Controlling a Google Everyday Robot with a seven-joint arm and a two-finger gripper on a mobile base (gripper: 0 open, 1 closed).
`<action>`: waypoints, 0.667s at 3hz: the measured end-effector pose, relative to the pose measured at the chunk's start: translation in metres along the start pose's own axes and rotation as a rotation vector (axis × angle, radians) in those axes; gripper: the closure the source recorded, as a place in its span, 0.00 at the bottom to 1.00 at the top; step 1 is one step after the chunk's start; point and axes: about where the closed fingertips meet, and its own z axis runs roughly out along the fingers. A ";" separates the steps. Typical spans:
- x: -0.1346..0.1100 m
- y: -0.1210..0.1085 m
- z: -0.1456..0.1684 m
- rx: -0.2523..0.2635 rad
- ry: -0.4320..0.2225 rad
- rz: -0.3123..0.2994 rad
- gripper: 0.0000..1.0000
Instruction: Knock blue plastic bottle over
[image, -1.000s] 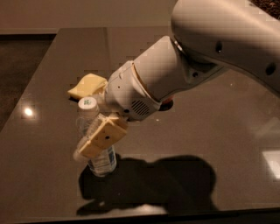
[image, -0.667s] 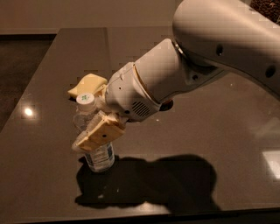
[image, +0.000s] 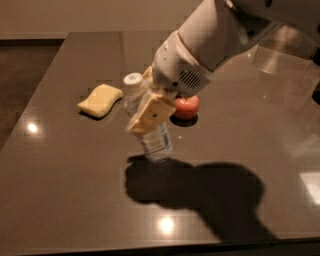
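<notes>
The blue plastic bottle (image: 152, 137) is clear with a white cap (image: 132, 79) and a white-and-blue label. It leans with its top toward the upper left and its base on the dark table (image: 65, 165). My gripper (image: 148, 111) is right against the bottle's middle, its tan finger (image: 152, 114) lying across the front of it. The white arm comes in from the upper right.
A red apple (image: 187, 106) sits just behind the bottle, partly hidden by the wrist. A yellow sponge (image: 100, 100) lies to the left. The table's left edge runs along the dark floor and the front edge is at the bottom.
The arm has pulled back up and right, uncovering the apple. The bottle, upright before, now leans with its cap to the upper left.
</notes>
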 end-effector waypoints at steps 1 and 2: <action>0.037 -0.029 -0.022 0.048 0.161 0.017 1.00; 0.085 -0.045 -0.033 0.080 0.366 -0.001 1.00</action>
